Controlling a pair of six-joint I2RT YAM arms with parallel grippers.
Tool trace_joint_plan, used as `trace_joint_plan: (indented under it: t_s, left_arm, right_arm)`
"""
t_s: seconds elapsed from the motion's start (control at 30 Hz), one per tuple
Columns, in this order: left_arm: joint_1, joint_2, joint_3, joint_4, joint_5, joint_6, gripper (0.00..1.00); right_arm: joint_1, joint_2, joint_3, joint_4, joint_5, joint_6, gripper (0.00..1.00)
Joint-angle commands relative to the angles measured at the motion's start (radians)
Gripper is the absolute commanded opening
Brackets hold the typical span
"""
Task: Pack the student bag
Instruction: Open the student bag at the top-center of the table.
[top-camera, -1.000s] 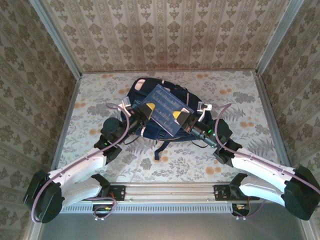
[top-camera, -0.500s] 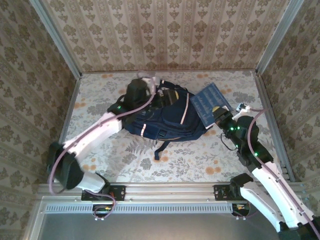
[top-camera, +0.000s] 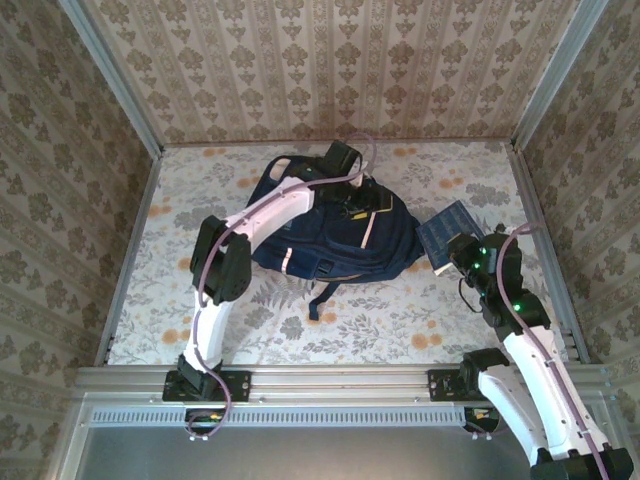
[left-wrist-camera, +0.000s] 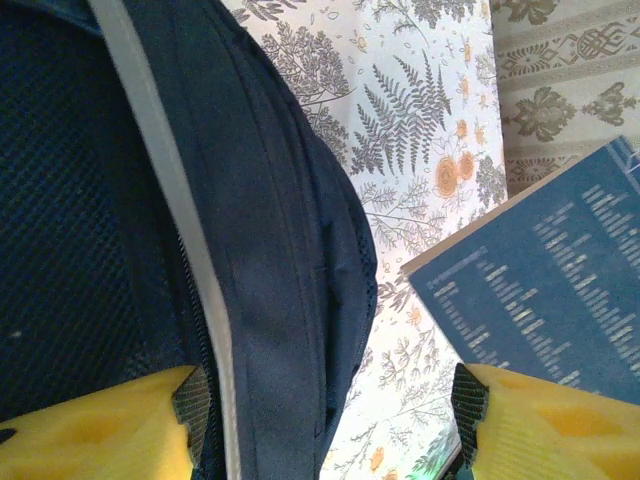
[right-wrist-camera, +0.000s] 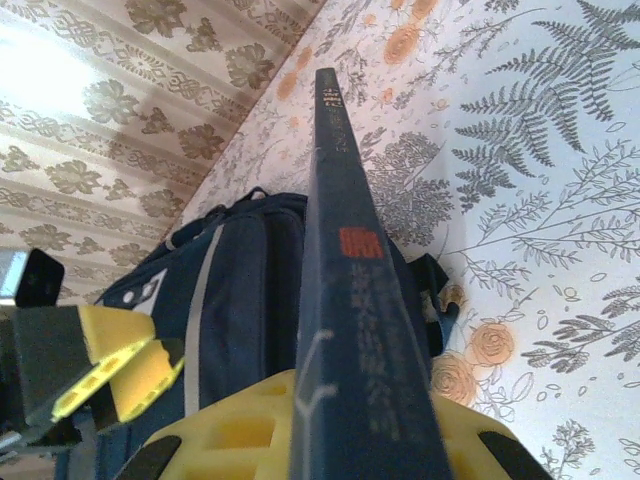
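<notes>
Floral tabletop (top-camera: 380, 320), student bag (top-camera: 330, 235) lying mid-table; my left gripper (left-wrist-camera: 320, 425) has let go of the book (top-camera: 448, 228), jaws now wide astride the bag's edge; right gripper (top-camera: 455, 248) alone clamps the book just beside the bag, so I judge insertion still pending.

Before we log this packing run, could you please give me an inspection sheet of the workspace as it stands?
Surface: table under a floral cloth.
Job's things: navy backpack lying mid-table; blue book to its right, off the bag.
Clutter: nothing seen.
Claws: left claw open at the backpack's far end; right claw shut on the book.
Cables: purple cable running along each arm, one loop above the left wrist.
Surroundings: patterned walls on three sides; metal rail at the near edge.
</notes>
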Motion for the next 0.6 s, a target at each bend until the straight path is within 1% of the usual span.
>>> trace_joint_plan:
  t_s: [0.0, 0.1, 0.27, 0.33, 0.43, 0.5, 0.57]
  left_arm:
    - [-0.006, 0.044, 0.073, -0.075, 0.046, -0.010, 0.65]
    - [-0.010, 0.072, 0.103, -0.095, 0.062, -0.016, 0.62]
    - [-0.014, 0.085, 0.097, -0.149, 0.016, 0.028, 0.60]
    - [-0.012, 0.087, 0.103, -0.198, -0.013, 0.059, 0.60]
    - [-0.008, 0.084, 0.097, -0.221, -0.031, 0.083, 0.59]
    - [-0.012, 0.086, 0.099, -0.217, -0.028, 0.091, 0.57]
    - [-0.018, 0.096, 0.111, -0.219, -0.022, 0.099, 0.51]
  right_arm:
    - [-0.003, 0.004, -0.022, 0.027, -0.004, -0.039, 0.00]
    - [-0.003, 0.020, -0.027, 0.038, -0.028, -0.059, 0.00]
    - [-0.003, 0.043, -0.042, 0.094, -0.058, -0.078, 0.00]
    - [-0.004, 0.047, -0.049, 0.114, -0.059, -0.069, 0.00]
    - [-0.005, 0.048, -0.063, 0.144, -0.066, -0.057, 0.00]
    - [-0.005, 0.057, -0.063, 0.160, -0.075, -0.053, 0.00]
    - [-0.004, 0.070, -0.056, 0.160, -0.081, -0.048, 0.00]
